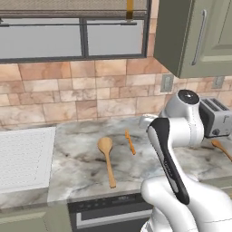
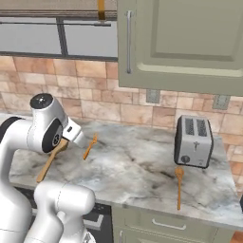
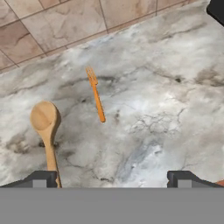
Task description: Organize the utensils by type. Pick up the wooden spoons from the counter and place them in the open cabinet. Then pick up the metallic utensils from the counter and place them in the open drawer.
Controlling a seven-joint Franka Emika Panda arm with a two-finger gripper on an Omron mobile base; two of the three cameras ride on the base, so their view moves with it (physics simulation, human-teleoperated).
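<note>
Hovering above the counter (image 3: 166,87) with the gripper (image 3: 111,178) spread wide, jaws at the bottom of the hand view, nothing between them; looking down on grey-white marbled stone with the tiled backsplash (image 3: 52,26) along its rear edge.

Lying flat on the counter (image 1: 81,158), toward its front edge: the long wooden spoon (image 1: 107,158), round bowl pointing to the back wall, handle running toward the front edge; in the hand view the same spoon (image 3: 47,131) sitting just inside the left fingertip (image 3: 40,179), handle passing close beside it, contact not clear.

Resting just beside that spoon, nearer the backsplash: a slim orange fork-like utensil (image 1: 130,142), tines toward the wall (image 3: 96,94); the two apart, not touching.

Lying near the front edge further right, in front of the toaster (image 2: 192,141): another orange-tan spoon (image 2: 179,186), bowl toward the toaster.

Hanging above the toaster: the sage-green cabinet (image 2: 190,42) with its long bar handle (image 2: 128,42), door appearing shut in the right base view.
</note>
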